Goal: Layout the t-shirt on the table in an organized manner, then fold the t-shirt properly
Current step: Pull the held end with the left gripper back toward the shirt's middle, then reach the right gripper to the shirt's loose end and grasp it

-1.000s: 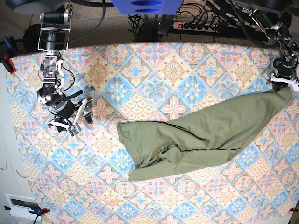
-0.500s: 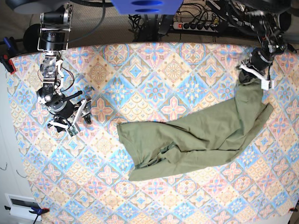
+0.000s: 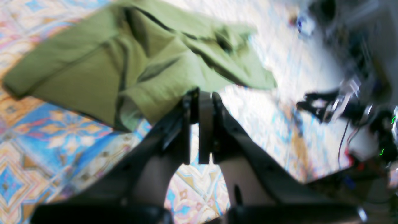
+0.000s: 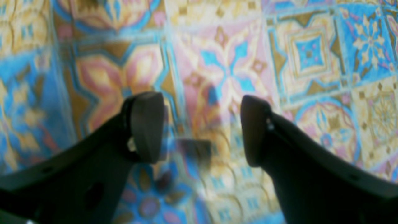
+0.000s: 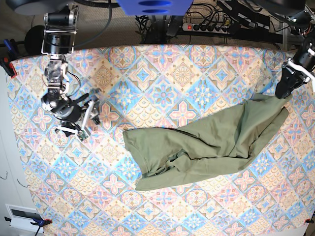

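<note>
The olive-green t-shirt (image 5: 206,142) lies crumpled across the middle and right of the table (image 5: 172,73), its right end pulled up toward the back right. My left gripper (image 5: 280,94) is at that upper right corner. In the left wrist view its jaws (image 3: 199,95) are pressed together at the edge of the t-shirt (image 3: 93,62), which rises to the tips, so a thin bit of cloth seems pinched. My right gripper (image 5: 88,120) hovers over bare table at the far left, well away from the shirt. In the right wrist view the right gripper (image 4: 202,127) is open and holds nothing.
A power strip (image 5: 209,27) and cables lie behind the table's back edge. A red clamp (image 5: 9,66) grips the left edge, and a white box (image 5: 22,214) sits off the front left corner. The left wrist view shows the other arm (image 3: 329,105), blurred.
My left gripper swung inward toward the back with the shirt's right end, then back out to the right. That end is still stretched out to a point. The right gripper barely moved.
</note>
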`<state>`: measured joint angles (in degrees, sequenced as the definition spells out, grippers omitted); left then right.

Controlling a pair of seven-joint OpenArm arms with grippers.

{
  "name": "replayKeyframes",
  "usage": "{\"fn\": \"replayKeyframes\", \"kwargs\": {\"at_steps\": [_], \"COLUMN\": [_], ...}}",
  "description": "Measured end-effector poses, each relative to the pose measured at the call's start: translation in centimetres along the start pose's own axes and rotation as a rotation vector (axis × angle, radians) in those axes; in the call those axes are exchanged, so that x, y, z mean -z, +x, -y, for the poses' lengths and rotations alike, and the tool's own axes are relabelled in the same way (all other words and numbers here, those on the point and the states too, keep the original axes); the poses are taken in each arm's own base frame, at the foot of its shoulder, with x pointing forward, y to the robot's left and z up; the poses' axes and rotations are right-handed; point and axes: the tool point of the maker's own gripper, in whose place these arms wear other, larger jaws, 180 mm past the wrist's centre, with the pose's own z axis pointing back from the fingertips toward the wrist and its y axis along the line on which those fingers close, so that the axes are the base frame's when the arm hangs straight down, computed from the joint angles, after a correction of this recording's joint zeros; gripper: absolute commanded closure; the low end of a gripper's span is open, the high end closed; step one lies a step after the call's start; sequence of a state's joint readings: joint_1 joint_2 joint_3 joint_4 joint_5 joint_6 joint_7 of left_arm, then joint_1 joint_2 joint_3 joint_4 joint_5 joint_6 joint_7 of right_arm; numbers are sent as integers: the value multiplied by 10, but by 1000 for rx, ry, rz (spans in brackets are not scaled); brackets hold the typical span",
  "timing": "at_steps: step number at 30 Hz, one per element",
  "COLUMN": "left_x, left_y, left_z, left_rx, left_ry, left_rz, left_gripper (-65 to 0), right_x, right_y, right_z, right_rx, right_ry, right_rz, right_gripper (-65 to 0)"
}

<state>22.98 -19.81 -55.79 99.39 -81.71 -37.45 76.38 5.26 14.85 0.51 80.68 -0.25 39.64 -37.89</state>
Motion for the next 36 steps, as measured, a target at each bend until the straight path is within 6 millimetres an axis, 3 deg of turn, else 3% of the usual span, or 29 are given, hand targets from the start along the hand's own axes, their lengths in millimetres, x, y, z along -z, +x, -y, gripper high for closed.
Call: {"fn": "replayKeyframes", "kwargs": {"at_steps": [2, 4, 8, 10, 13, 16, 22, 28, 32, 36], "left_x": [-8, -12, -15, -16, -17, -17, -17, -17, -16, -16], "left_y": [-2, 0, -2, 0, -2, -1, -2, -3, -2, -2], "left_z": [-12, -15, -15, -15, -16, -19, -24, -25, -25, -25], "left_rx": [4, 15, 18, 20, 20, 29, 46, 46, 47, 48], "left_ry": [46, 60, 60, 63, 68, 80, 108, 111, 111, 111], "left_rz": [-26, -37, -45, -40, -45, -52, -69, -72, -70, -70], "left_gripper": [0, 0, 0, 0, 0, 0, 0, 0, 0, 0], "right_x": [10, 18, 22, 23, 29, 37, 45, 46, 52, 62], "right_y": [2, 11, 64, 75, 70, 57, 52, 69, 73, 67], "right_z": [-18, -23, -17, -27, -41, -37, -43, -40, -61, -74], "right_rx": [-26, -57, -79, -37, 38, 100, 175, 177, 194, 235], "right_ry": [58, 77, 69, 119, 194, 208, 255, 250, 290, 324], "right_rz": [-27, -41, 69, 112, 116, 76, 71, 109, 113, 85], "right_gripper": [-378, -378, -378, -378, -378, -378, -378, -378, -369, -317]}}
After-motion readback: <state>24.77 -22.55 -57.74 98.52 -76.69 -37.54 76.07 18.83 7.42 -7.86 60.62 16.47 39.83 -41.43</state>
